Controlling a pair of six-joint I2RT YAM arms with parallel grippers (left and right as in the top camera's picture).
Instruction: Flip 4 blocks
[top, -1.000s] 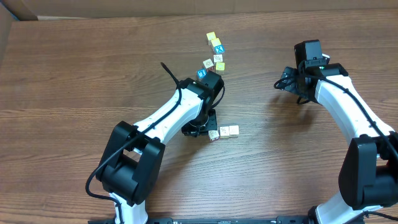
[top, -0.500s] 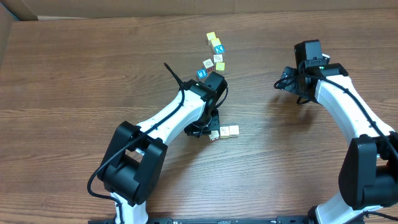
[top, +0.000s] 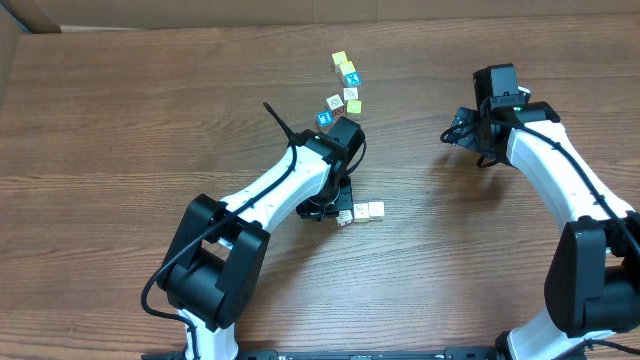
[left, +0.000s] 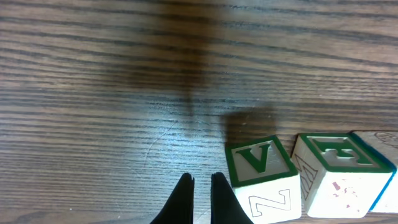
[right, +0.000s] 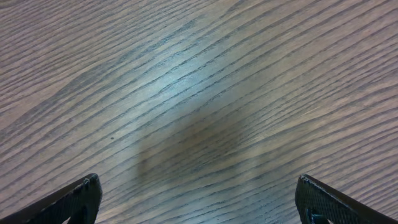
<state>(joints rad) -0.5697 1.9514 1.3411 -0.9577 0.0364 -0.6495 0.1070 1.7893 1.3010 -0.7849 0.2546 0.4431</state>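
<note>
Left tool (left: 200, 190) is down low, fingers pressed together with nothing between them, tips close to the worktop (left: 93, 87); whether they touch it, I can't tell. Just to the tool's right sits the V block (left: 260, 163), green-bordered V facing sideways. It's first in a tight row, with the E block (left: 333, 163) against its far side. A sideways shove would likely just jam it into that neighbour. Better, I'd say, to spread the fingers, straddle the V block alone, pinch two free sides and roll it. Right tool (right: 198, 196) hangs spread wide over bare wood, gripping nothing.
</note>
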